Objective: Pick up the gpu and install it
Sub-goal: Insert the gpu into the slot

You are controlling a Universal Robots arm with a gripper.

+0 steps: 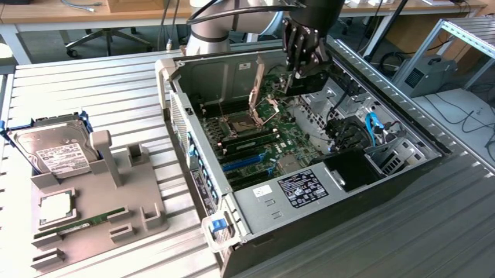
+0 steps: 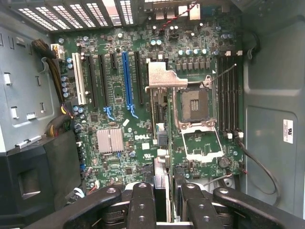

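Black end effector (image 1: 304,68) hangs over the open computer case (image 1: 176,110), clamped on the gpu (image 1: 305,86). Card is off the surface (image 1: 93,92), in the air above the far part of the motherboard (image 1: 290,124), not seated in any slot.

In the wrist view the two fingers (image 2: 143,200) of the end effector (image 2: 164,198) pinch the gpu (image 2: 164,78) edge-on. It shows as a thin dark strip running away from the fingers, silver bracket at the far end. From this view the card overlaps the strip of motherboard (image 2: 143,143) between the long blue slot (image 2: 126,78) and the CPU socket (image 2: 195,102). Socket is open and bare. A small silver heatsink (image 2: 110,140) sits on the board near the slots. Cannot tell how high the card is above the board.

Case lies on its side on the slatted metal surface, side panel off. Toward the exterior view's left, well apart from the case, a grey holder (image 1: 143,214) rests on the surface. A silver hard drive (image 1: 54,150) with a white label leans in it, and a slim green RAM stick (image 1: 81,223) lies flat in it.
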